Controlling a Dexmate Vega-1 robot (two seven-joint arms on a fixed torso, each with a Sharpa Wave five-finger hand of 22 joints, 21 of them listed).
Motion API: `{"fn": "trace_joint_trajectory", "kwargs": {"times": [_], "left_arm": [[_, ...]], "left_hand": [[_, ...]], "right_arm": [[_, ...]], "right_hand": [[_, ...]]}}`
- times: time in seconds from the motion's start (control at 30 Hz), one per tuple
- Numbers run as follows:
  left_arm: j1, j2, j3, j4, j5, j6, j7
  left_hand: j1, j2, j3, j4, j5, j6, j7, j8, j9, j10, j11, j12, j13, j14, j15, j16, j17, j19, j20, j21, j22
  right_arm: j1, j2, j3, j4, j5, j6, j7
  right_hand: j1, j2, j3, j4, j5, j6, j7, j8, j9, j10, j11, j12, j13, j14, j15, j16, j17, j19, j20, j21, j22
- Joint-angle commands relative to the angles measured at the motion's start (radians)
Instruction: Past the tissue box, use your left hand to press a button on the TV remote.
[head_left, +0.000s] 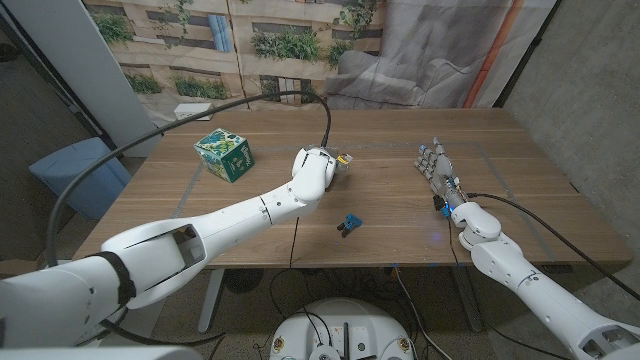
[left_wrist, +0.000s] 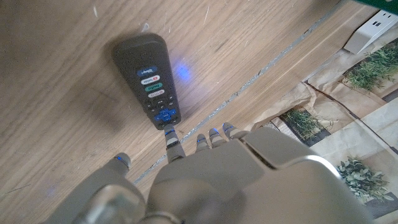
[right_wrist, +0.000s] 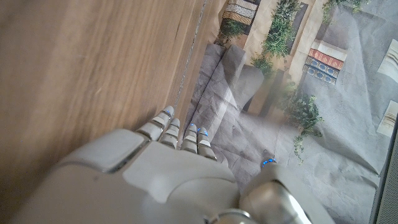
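Looking down from the head view, the left hand (head_left: 318, 170) reaches past the green tissue box (head_left: 224, 155) to the middle of the table (head_left: 520, 210), and it covers the remote there. A small blue and black object (head_left: 349, 224) lies nearer the robot. The right hand (head_left: 438, 170) waits well apart on the right, fingers straight and close together, holding nothing.

In the left wrist view the remote (left_wrist: 148, 79) lies flat on the wood, buttons up. One fingertip (left_wrist: 169, 133) stretches ahead of the others and sits at the remote's near end, on or just beside the blue pad; I cannot tell whether it truly presses. The other fingers are stretched out too, gripping nothing. To do this well, I would bring the finger straight down on one button, gently, so the remote does not tip or slide.

In the right wrist view the right hand (right_wrist: 155, 168) shows fingers side by side over the table edge.
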Motion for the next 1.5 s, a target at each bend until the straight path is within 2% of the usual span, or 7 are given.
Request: {"fn": "trace_joint_trajectory", "kwargs": {"times": [0.03,0.8,1.27,1.5], "left_arm": [[-0.004,0.009,0.007,-0.011,-0.013,0.009,-0.021],[-0.004,0.031,0.012,-0.034,-0.015,0.009,-0.021],[0.008,0.045,-0.005,-0.076,0.018,0.014,-0.028],[0.016,0.05,-0.02,-0.091,0.029,0.009,-0.036]], "left_hand": [[-0.005,0.103,-0.009,-0.001,0.006,0.014,-0.002,0.005,0.002,-0.185,0.006,0.007,0.002,-0.245,0.007,0.01,0.004,-0.223,-0.041,0.006,0.004],[-0.004,0.105,-0.016,-0.002,0.006,0.011,-0.003,0.0,0.002,-0.184,0.009,0.006,0.002,-0.245,0.007,0.009,0.004,-0.222,-0.042,0.007,0.003],[-0.003,0.108,-0.02,-0.002,0.007,0.005,-0.003,-0.004,0.001,-0.183,0.009,0.006,0.002,-0.243,0.008,0.01,0.003,-0.221,-0.043,0.008,0.003],[-0.002,0.109,-0.021,-0.003,0.007,0.002,-0.003,-0.005,0.001,-0.18,0.009,0.007,0.002,-0.24,0.009,0.01,0.003,-0.221,-0.041,0.008,0.003]], "right_arm": [[-0.001,0.009,-0.001,0.004,-0.002,0.008,-0.005],[-0.014,0.013,0.003,-0.009,-0.007,0.024,-0.019],[-0.013,0.004,0.005,-0.026,-0.017,0.013,-0.033],[-0.01,0.007,0.007,-0.026,-0.015,0.007,-0.04]], "right_hand": [[-0.006,0.038,0.005,0.004,-0.001,0.009,0.0,0.0,0.004,-0.002,-0.001,0.004,0.002,-0.001,0.006,0.004,0.004,0.006,0.008,0.008,0.005],[-0.007,0.037,0.008,0.004,-0.002,0.014,0.001,0.0,0.003,0.001,-0.001,0.005,0.002,-0.001,0.005,0.005,0.005,0.007,0.009,0.008,0.005],[-0.008,0.036,0.009,0.004,-0.003,0.007,0.003,-0.003,0.003,0.003,-0.002,0.005,0.002,-0.001,-0.008,0.005,0.005,0.005,-0.005,0.007,0.005],[-0.008,0.035,0.011,0.002,-0.003,-0.014,0.02,-0.009,0.004,0.006,0.005,0.005,0.001,-0.004,0.008,0.003,0.003,-0.001,-0.011,0.005,0.005]]}}
